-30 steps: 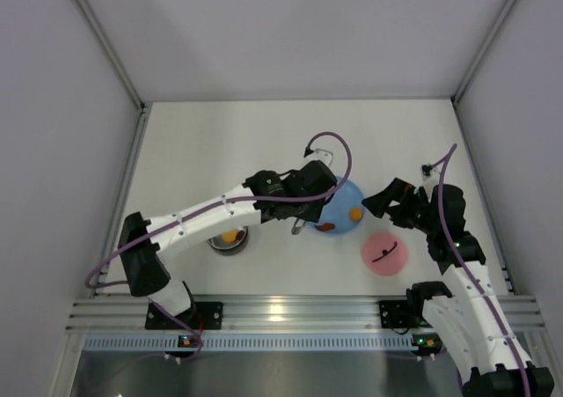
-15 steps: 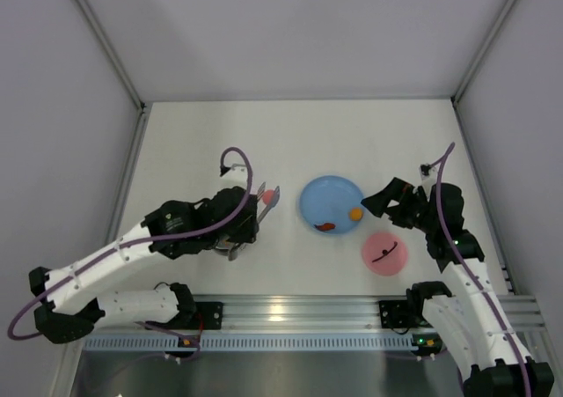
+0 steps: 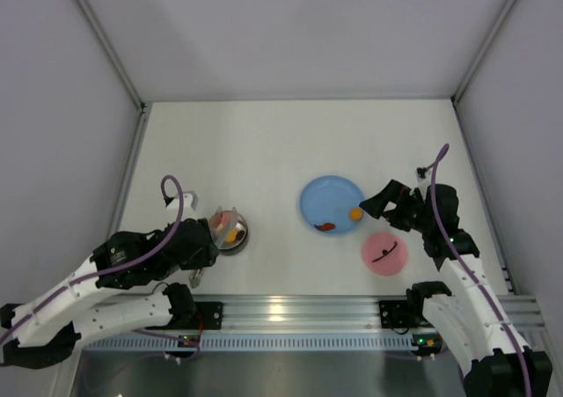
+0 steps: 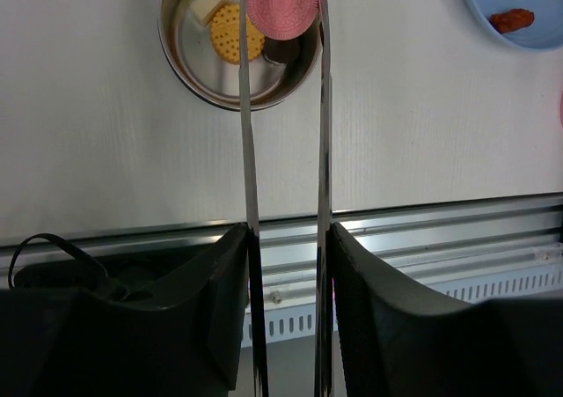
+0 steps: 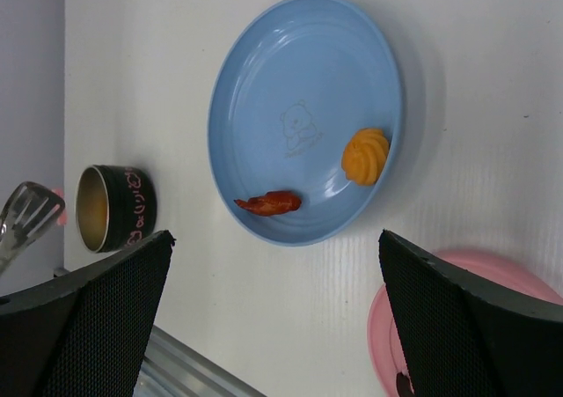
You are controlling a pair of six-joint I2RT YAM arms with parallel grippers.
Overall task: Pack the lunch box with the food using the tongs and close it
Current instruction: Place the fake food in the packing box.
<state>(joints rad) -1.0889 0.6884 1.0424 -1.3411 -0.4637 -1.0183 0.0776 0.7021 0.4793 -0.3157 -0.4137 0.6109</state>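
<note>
Two pieces of the food lie on the blue plate (image 5: 299, 71): an orange swirl (image 5: 365, 155) near its rim and a red-brown strip (image 5: 269, 204) beside it. The rest sits in the lunch box (image 4: 180, 62), which stands open on the table (image 3: 264, 142) to the left, well apart from the plate. Inside it are a cream cube (image 4: 209, 1), an orange disc (image 4: 230, 32) and a dark round bit (image 4: 281, 54), the last partly hidden under the pink disc in the tongs (image 4: 249, 150).

The left gripper (image 4: 286, 234) is clamped on the tongs, one silver arm pressed against each finger; the joined end of the tongs is cut off at the bottom of the left wrist view. Their tips pinch a pink disc (image 4: 281, 1) flat-on over the far side of the lunch box. Whether the disc touches the rim cannot be told. From overhead the arm covers most of the tongs, and the disc is only a small pink blur at the pot.

The right gripper (image 3: 378, 205) hangs with its jaws wide apart and nothing between them, near the plate's right edge. The pink lid (image 3: 384, 253) lies on the table just beside the plate, black strap up; in the right wrist view it is cut off at the corner. There the lunch box looks dark-walled, with pink markings too small to read.
</note>
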